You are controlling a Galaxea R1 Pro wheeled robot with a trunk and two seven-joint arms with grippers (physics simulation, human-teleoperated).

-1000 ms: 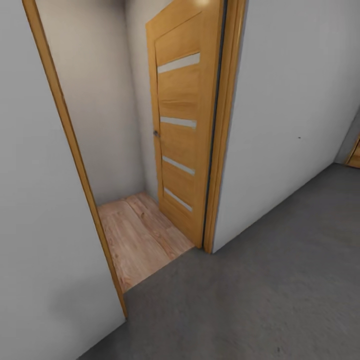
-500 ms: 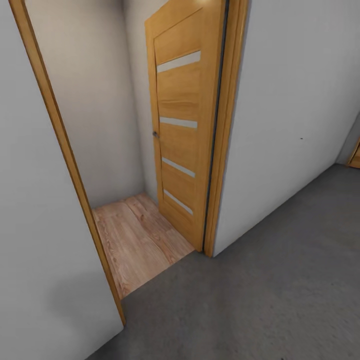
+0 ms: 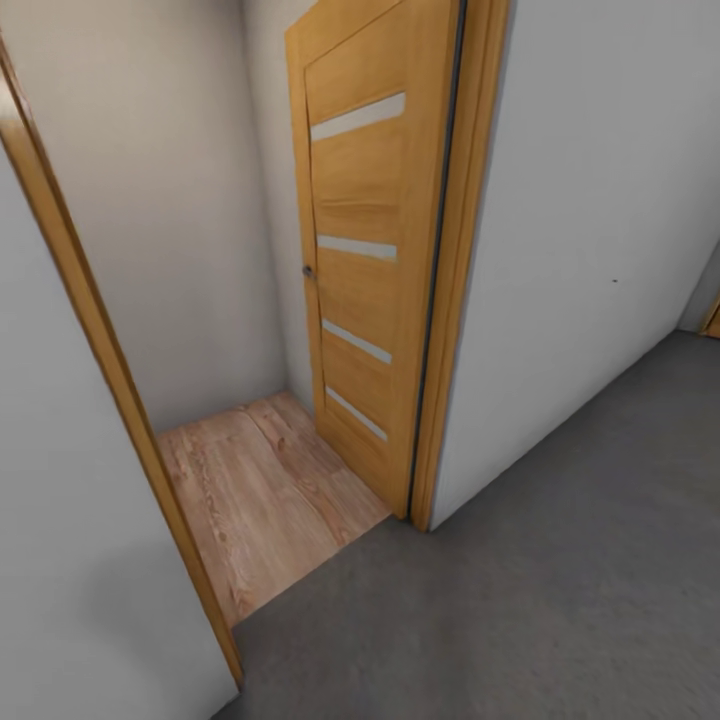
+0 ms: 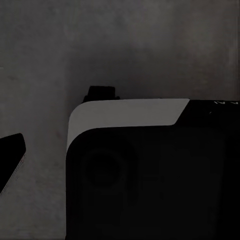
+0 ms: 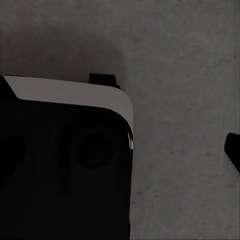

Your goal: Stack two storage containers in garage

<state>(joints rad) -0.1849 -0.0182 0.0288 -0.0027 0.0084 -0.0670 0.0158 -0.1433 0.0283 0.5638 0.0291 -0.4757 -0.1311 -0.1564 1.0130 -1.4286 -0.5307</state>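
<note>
The two storage containers are out of view. I stand on the garage's dark grey floor (image 3: 560, 600), facing a doorway. One black fingertip (image 4: 10, 157) of my left gripper sits at the edge of the left wrist view, over the same grey floor (image 4: 125, 45). One black fingertip (image 5: 233, 150) of my right gripper sits at the edge of the right wrist view. Nothing is held by either gripper. My black and white base (image 4: 150, 175) lies beside each hand.
An orange wooden door (image 3: 370, 250) with pale strips stands swung open into a small room with a light wood plank floor (image 3: 260, 500). Wooden frame posts (image 3: 100, 350) (image 3: 450, 300) flank the opening. White walls (image 3: 590, 250) run on either side.
The whole head view has shifted: the doorway looks wider and nearer, and its left post has slid toward the picture's left edge. The camera has moved; nothing in the scene has.
</note>
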